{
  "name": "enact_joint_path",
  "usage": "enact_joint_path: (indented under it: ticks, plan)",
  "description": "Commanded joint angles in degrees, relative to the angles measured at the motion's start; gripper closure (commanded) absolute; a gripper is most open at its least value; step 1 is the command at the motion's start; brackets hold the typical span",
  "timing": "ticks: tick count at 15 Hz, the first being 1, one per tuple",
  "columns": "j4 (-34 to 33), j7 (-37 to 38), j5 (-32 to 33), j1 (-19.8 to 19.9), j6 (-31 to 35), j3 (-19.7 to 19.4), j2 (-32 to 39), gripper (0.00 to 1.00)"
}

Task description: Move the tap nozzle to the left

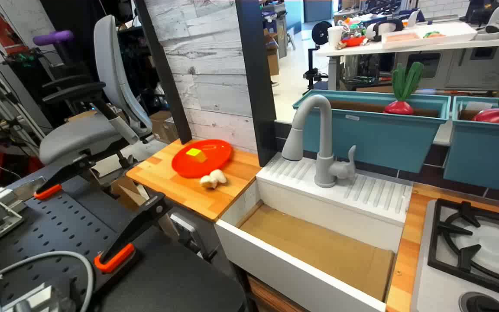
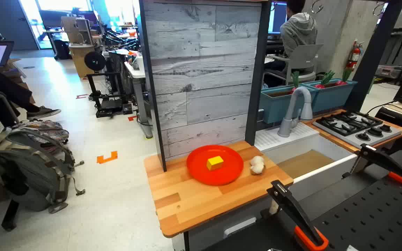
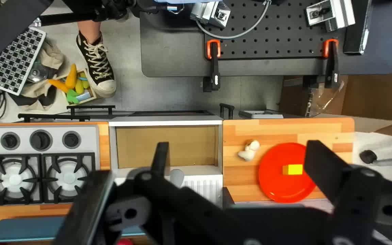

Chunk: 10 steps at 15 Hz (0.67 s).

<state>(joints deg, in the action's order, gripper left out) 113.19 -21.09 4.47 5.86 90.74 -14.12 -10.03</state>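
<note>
The tap nozzle is a tall matte-grey gooseneck spout and stands on the white ridged ledge behind the sink. It shows in both exterior views (image 1: 326, 125) (image 2: 292, 104), with its wide end hanging downward. The end hangs to the left of the base in an exterior view. In the wrist view only its grey tip (image 3: 177, 177) shows beside the left finger; the rest is hidden behind the gripper. The white sink (image 1: 293, 268) has a brown bottom. My gripper (image 3: 239, 145) is wide open and empty, high above the counter. It is out of view in both exterior views.
A red plate (image 3: 274, 190) with a yellow block (image 3: 292, 169) and a whitish lump (image 3: 249, 150) lie on the wooden counter (image 3: 237, 183). A stove (image 1: 490, 247), blue planters (image 1: 362, 134), a dark post (image 1: 260, 86) and a wood-look panel (image 2: 201, 69) surround the sink.
</note>
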Motion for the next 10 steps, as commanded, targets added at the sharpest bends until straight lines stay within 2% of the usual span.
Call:
enact_joint_path:
  ticks: [1,7,10]
  plan:
    - [-0.19,-0.16,-0.15,0.98,-0.15,0.88,0.11,0.0]
    - [-0.57,0.68,-3.34,0.98,7.56,0.85,5.06,0.0]
    - [0.62,0.39,-5.41,1.17,14.65,1.24,9.04,0.0]
